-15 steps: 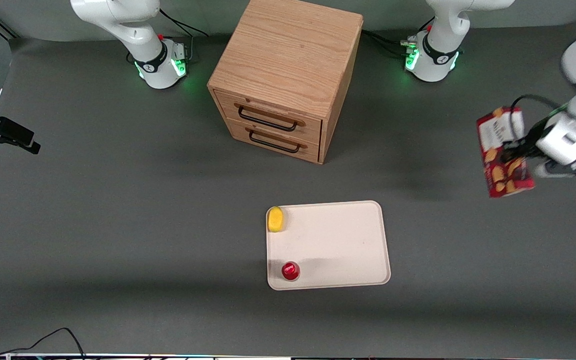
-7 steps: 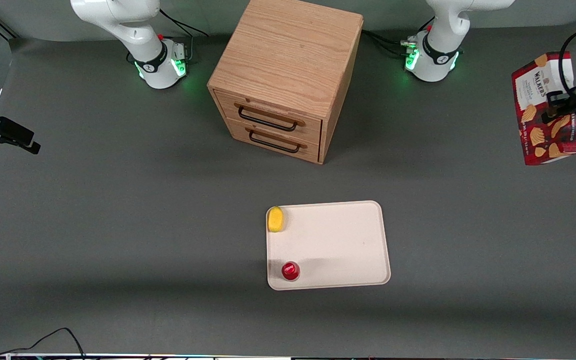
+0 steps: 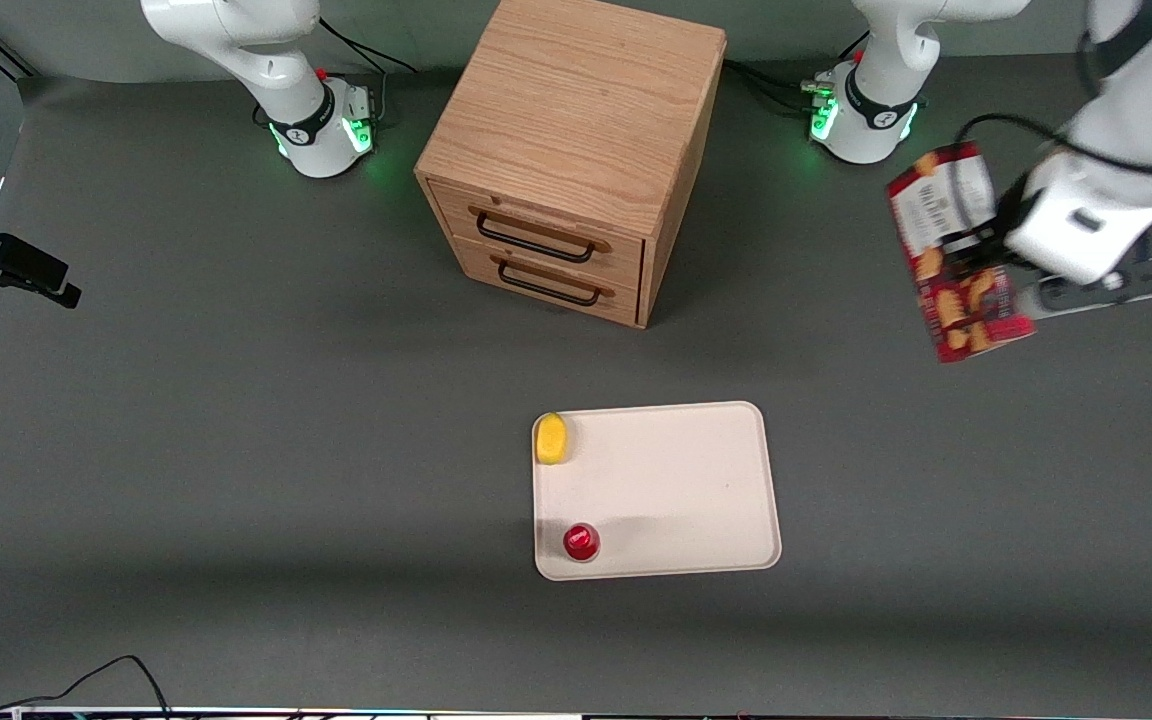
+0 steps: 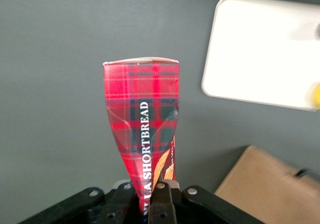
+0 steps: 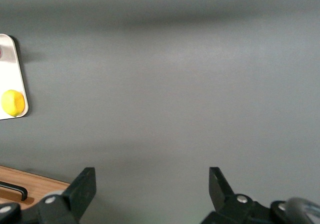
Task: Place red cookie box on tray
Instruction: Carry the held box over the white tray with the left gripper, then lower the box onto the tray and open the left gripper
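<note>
Holding red cookie box [image 3: 956, 252], gripper [image 3: 988, 255] aloft.

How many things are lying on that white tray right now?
2: a yellow object in the tray's corner nearer the cabinet, a small red one nearer the camera. The gripper holds the red cookie box aloft.

gripper [image 3: 988, 252] swung red cookie box [image 3: 954, 252] trayward
</note>
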`<state>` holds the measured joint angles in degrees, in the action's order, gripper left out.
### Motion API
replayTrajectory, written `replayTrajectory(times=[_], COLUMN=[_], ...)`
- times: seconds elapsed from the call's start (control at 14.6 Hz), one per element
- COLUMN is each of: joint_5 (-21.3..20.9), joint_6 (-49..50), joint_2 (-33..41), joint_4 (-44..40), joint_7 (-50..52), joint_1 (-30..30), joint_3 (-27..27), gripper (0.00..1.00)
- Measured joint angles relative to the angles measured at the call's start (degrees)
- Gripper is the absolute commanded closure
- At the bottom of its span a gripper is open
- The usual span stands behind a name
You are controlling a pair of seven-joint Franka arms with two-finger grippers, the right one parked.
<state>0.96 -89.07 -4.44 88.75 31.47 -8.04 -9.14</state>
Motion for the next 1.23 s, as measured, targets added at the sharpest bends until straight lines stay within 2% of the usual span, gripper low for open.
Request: replayTrajectory(times=[0.21, 0.48, 0.62, 0.96, 1.23], joint_5=[-0.45, -4.96, -7.77, -10.75, -13.55], joint_6=[-6.63, -20.13, -25.44, -33.67, -45.83], joint_2=[-9.2, -21.31, -26.03, -32.6, -35.06], joint_4=[-5.47, -8.92, -9.54, -9.07, -0.28], joint_7=[12.89, 22.91, 24.26, 23.75, 23.74], joint_1=[-1.64, -5.21, -6.11, -5.96, -5.85], joint_3=[-5.39, -7.11, -7.24, -6.93, -5.64], gripper=[1.0, 1.0, 1.0, 1.0, 1.0])
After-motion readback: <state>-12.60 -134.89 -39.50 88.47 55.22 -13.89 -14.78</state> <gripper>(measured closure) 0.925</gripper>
